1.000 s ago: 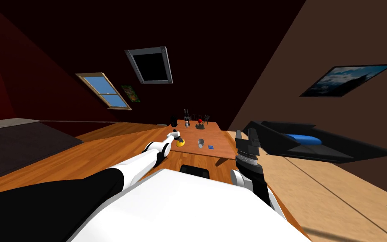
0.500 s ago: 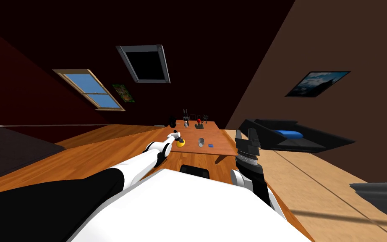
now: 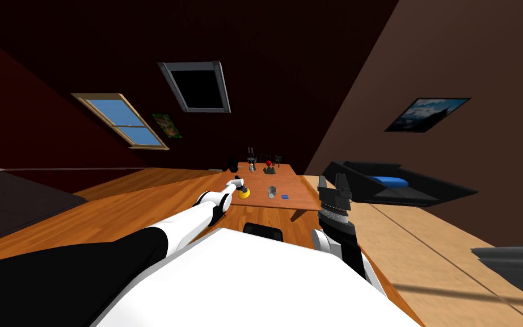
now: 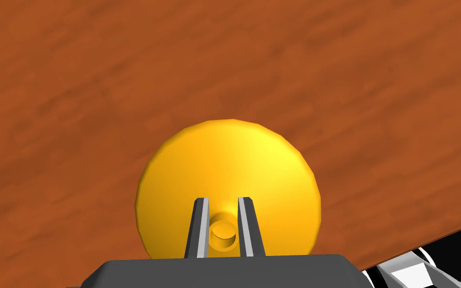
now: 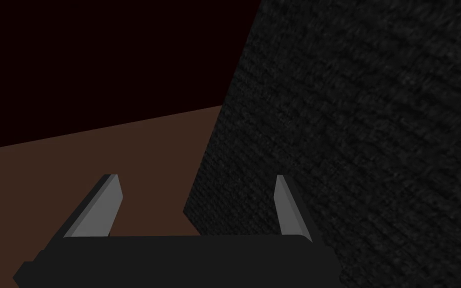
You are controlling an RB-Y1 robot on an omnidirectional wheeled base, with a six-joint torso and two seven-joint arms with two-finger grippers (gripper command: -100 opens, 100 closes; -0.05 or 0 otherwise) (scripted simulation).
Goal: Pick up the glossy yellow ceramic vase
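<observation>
Grey blades of R gripper point(image 5: 194, 177) stood wide apart, nothing between them; that arm was parked upright on the near side of the table point(image 3: 295, 198), no action req'd. Fwd of it, L gripper point(image 4: 223, 199) was clamped on the yellow vase point(image 4: 227, 155): both blades pressed the sides of the narrow neck, approx. centred, coming at the bulb from above. Vase was at the table's near-left corner, close to the edge; whether its base touched the wood could not be told. Step in hand, as judged: grip made, lift to follow. Procedure: hold clamp force const.; raise straight up along the neck axis, no sideways pull, since the neck is thin and the blades catch a short length only. Glossy finish suggests slip risk, so lift slowly & hold wrist level to stop the bulb swinging. Clear the table edge before any retract. Vase appearance: deep yellow w/ orange shading, shiny, round squat body, short tubular neck w/ open mouth, no handle or pattern. Right of it on the same top: grey cup point(image 3: 271, 192) and a small blue item point(image 3: 284, 197) just beside the cup, both apart from the vase. Far end held a red-topped object point(image 3: 269, 164) & misc. dark items, too small to ID.
</observation>
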